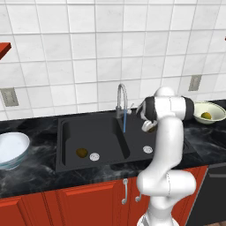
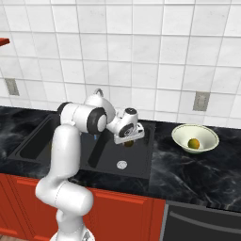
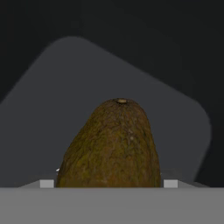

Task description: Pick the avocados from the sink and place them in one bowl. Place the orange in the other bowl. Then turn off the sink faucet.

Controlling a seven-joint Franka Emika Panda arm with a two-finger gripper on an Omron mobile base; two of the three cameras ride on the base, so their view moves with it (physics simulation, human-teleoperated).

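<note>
A: Where is the gripper (image 2: 128,140) right now?

B: Over the right basin of the black sink (image 1: 106,148), held above the basin floor. In the right base view it hangs just above the small white drain (image 2: 122,164).

A: Is it carrying anything?

B: Yes. One avocado (image 3: 111,146) sits between the fingers; the hand view has it close up, stem end pointing away, with the dark basin behind it. From the right base view a dark lump shows under the hand, so the fingers are closed on that avocado.

A: And the second avocado (image 1: 81,152)?

B: Lying on the floor of the left basin, just beside that basin's white drain.

A: The orange (image 2: 193,143)?

B: Inside the cream bowl with the greenish rim (image 2: 207,133), which stands on the black tabletop (image 2: 188,174) to the right of the sink.

A: The other bowl?

B: The pale blue-white bowl (image 1: 17,140) stands on the tabletop at the far left, well apart from the sink.

A: The faucet (image 1: 121,99)?

B: Upright behind the sink between the basins, with a thin blue stream of water (image 1: 125,122) falling from its spout.
</note>
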